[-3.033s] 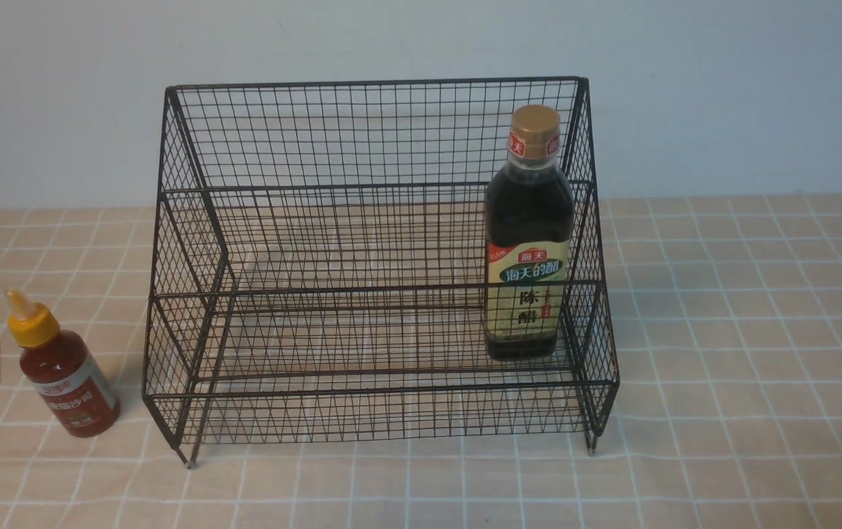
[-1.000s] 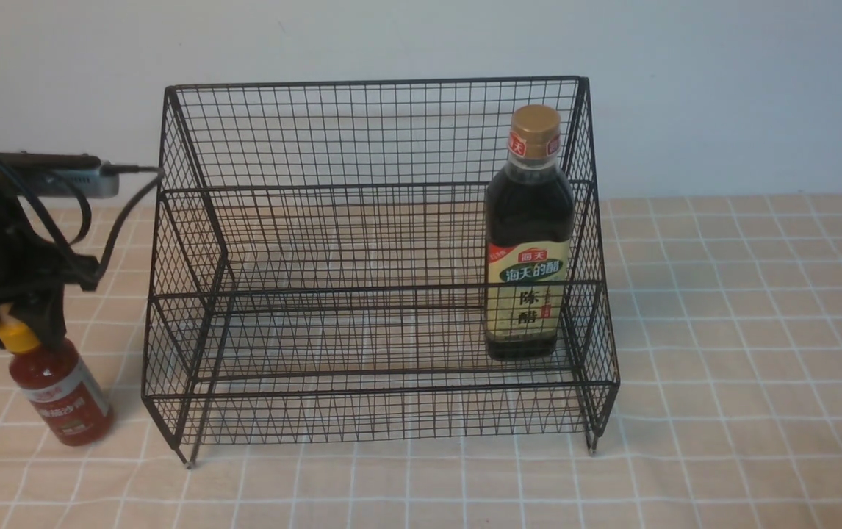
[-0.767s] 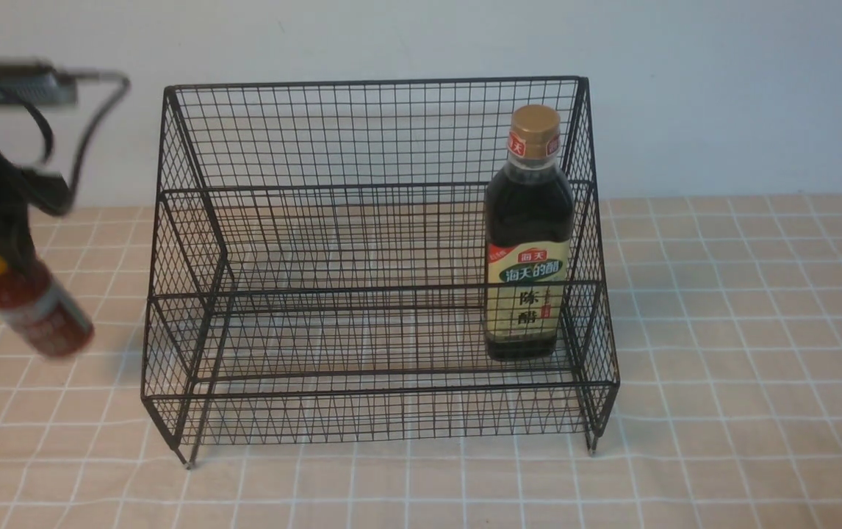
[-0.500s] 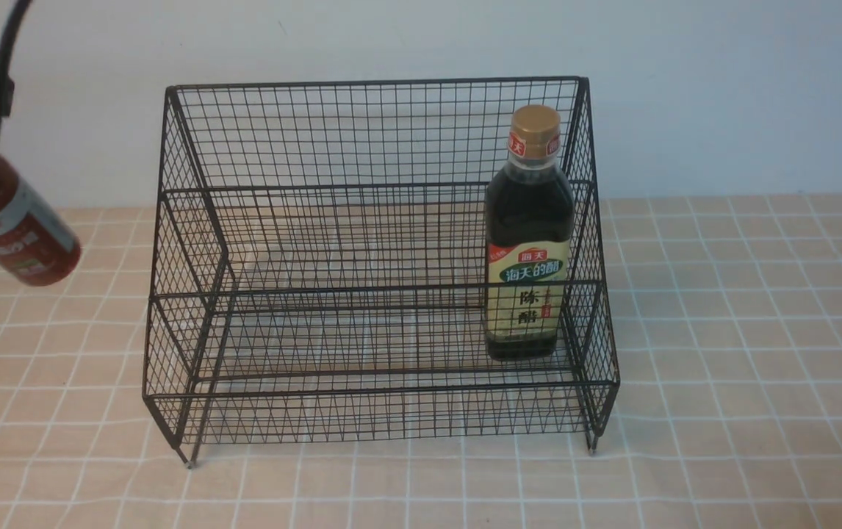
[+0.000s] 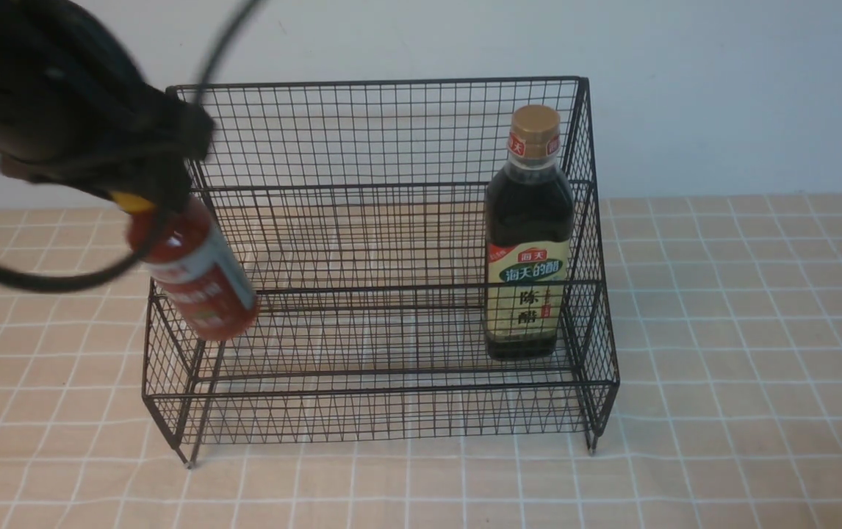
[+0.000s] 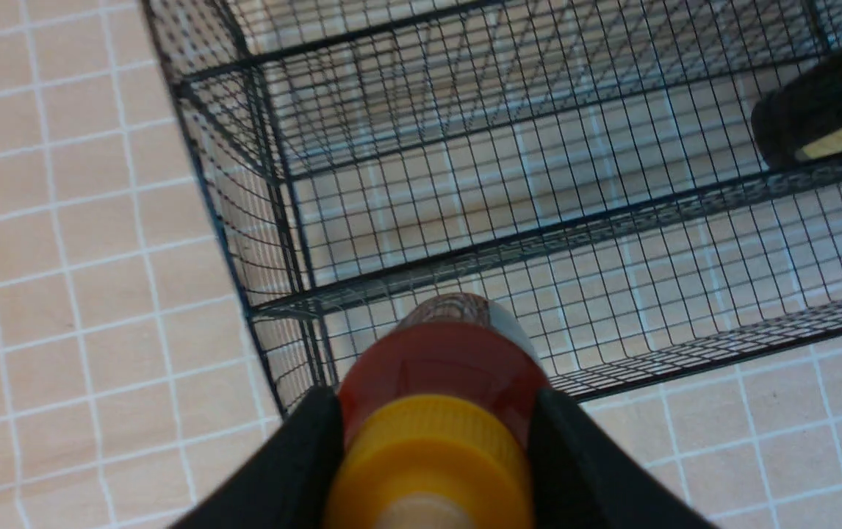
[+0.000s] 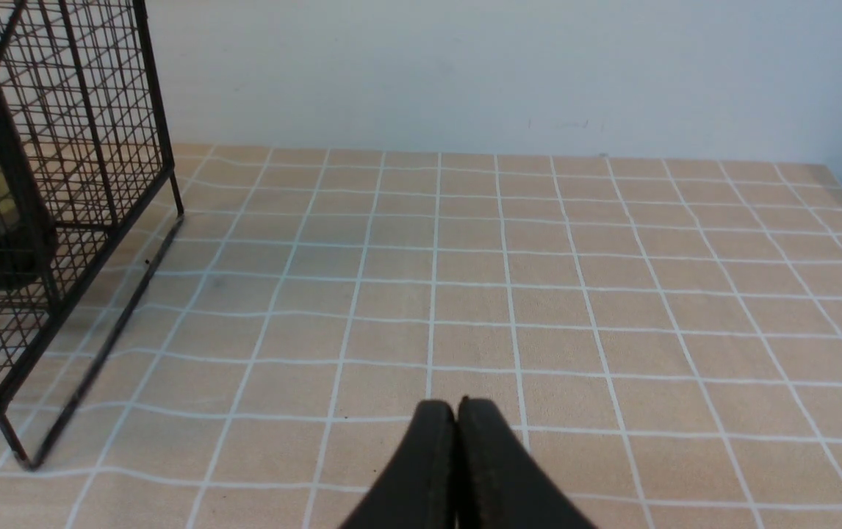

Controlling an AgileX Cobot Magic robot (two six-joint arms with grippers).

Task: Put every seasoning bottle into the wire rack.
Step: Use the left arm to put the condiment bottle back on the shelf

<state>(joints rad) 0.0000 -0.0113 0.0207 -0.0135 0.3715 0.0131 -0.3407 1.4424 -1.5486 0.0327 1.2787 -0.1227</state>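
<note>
My left gripper (image 6: 432,463) is clamped on the small red sauce bottle (image 5: 195,285) at its shoulder; it hangs tilted in the air at the left end of the wire rack (image 5: 377,139). I judge it light, smooth plastic, so it may slip. The vinegar bottle (image 5: 528,242) stands inside at the right. My right gripper (image 7: 456,430) is pressed together, empty, above the checked cloth (image 5: 744,330); behind is a plain wall (image 5: 722,88)

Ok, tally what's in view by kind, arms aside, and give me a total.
seasoning bottles: 2, the vinegar bottle standing in the rack and the red sauce bottle held by the left tool
wire rack: 1
total: 3
</note>
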